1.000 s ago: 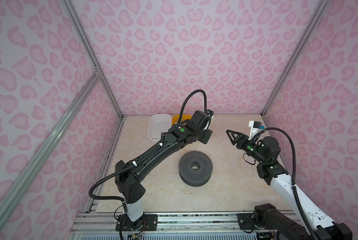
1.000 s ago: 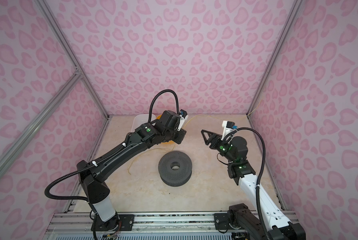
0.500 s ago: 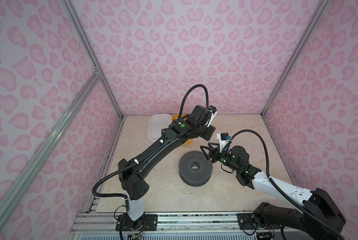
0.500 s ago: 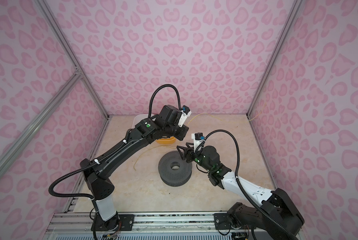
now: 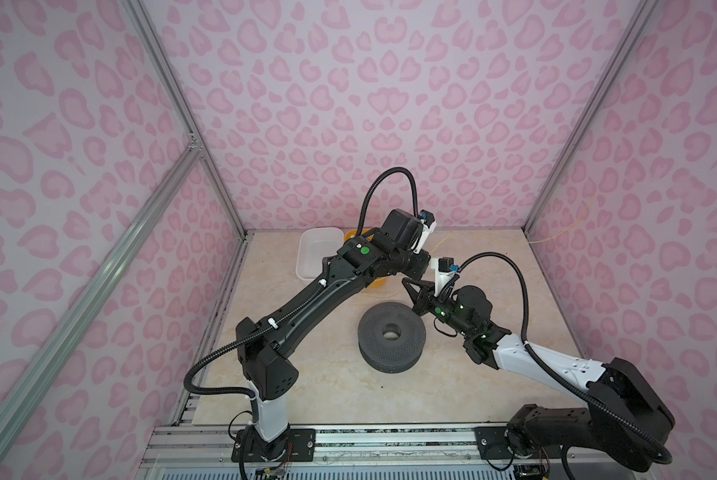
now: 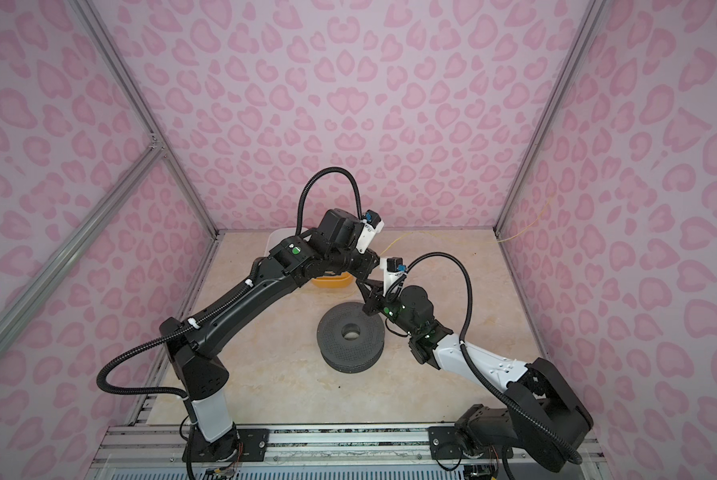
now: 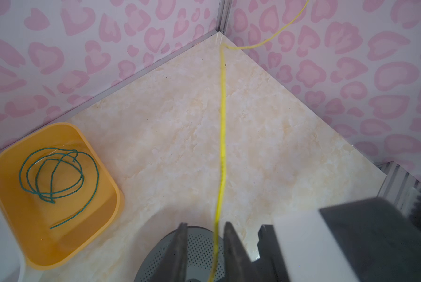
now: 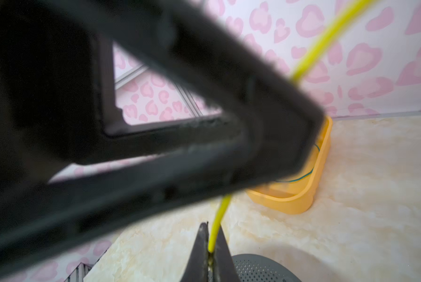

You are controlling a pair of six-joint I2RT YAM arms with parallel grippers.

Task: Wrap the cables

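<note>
One yellow cable (image 7: 222, 122): right tool (image 8: 210, 235) pinches it, left tool (image 7: 205, 224) stands spread around it

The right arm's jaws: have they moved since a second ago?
Yes. In a top view the right gripper has swung left, closer to the grey spool; its jaws now pinch the yellow cable.

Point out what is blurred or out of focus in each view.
Left wrist view: the left gripper is soft, the green cable in the orange tray sharp. Right wrist view: a finger of the left gripper looms out of focus across the frame, the yellow cable in the right gripper clearer. Both top views: sharp throughout.
</note>
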